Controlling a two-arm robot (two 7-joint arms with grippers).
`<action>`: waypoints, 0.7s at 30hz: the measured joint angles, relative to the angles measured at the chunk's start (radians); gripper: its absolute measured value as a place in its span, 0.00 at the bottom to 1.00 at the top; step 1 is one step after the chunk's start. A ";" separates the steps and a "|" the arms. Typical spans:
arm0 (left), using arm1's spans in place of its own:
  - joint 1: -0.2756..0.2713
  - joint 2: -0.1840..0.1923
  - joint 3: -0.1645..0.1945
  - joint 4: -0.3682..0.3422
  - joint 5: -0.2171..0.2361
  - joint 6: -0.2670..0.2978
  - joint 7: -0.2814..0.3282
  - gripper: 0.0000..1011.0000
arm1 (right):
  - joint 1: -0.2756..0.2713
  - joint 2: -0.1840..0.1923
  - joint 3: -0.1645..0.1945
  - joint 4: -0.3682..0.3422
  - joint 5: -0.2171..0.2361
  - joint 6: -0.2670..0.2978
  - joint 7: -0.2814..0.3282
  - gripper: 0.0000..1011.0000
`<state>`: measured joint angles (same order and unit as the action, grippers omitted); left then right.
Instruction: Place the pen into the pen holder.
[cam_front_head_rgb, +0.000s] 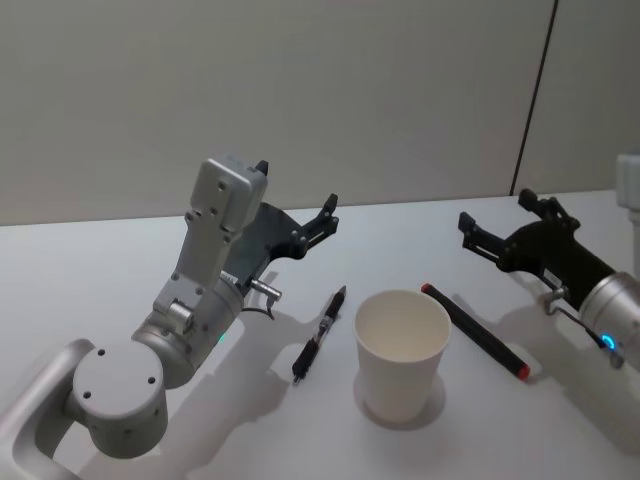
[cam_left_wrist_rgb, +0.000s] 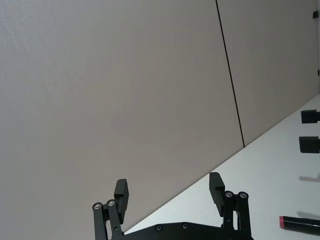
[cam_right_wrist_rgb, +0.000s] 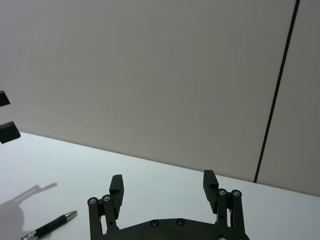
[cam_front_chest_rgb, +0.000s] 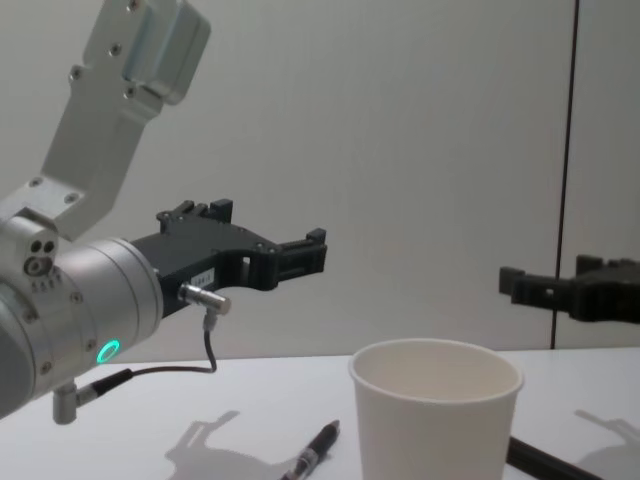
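Plainly unmarked, the cup (cam_front_head_rgb: 402, 350) stands between pen (cam_front_head_rgb: 320, 332) and red-tipped marker (cam_front_head_rgb: 475, 329); left gripper (cam_front_head_rgb: 297, 188) and right gripper (cam_front_head_rgb: 496, 208) hover beyond, jaws spread, empty.

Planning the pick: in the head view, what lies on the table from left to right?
black pen → pen holder → black marker with red ends. Both open and raised off the table: left gripper behind the pen, right gripper behind the marker.

The left hand (cam_left_wrist_rgb: 169, 184), fingers (cam_left_wrist_rgb: 121, 192) wide apart, against grey wall (cam_left_wrist_rgb: 125, 75); red-tipped black marker (cam_left_wrist_rgb: 300, 223) on white table (cam_left_wrist_rgb: 265, 170).
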<state>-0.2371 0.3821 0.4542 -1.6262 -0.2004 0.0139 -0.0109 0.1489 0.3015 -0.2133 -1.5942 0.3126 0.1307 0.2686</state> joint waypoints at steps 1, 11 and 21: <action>0.000 0.000 0.000 0.000 0.000 0.000 0.000 0.99 | 0.008 -0.001 0.001 0.009 0.000 0.008 0.008 0.99; 0.000 0.000 0.000 0.000 0.000 0.000 0.000 0.99 | 0.081 -0.020 -0.014 0.105 -0.017 0.121 0.111 0.99; 0.000 0.000 0.000 0.000 0.000 0.000 0.000 0.99 | 0.154 -0.061 -0.058 0.202 -0.086 0.205 0.193 0.99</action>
<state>-0.2371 0.3821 0.4542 -1.6262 -0.2004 0.0139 -0.0109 0.3026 0.2408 -0.2715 -1.3927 0.2266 0.3356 0.4617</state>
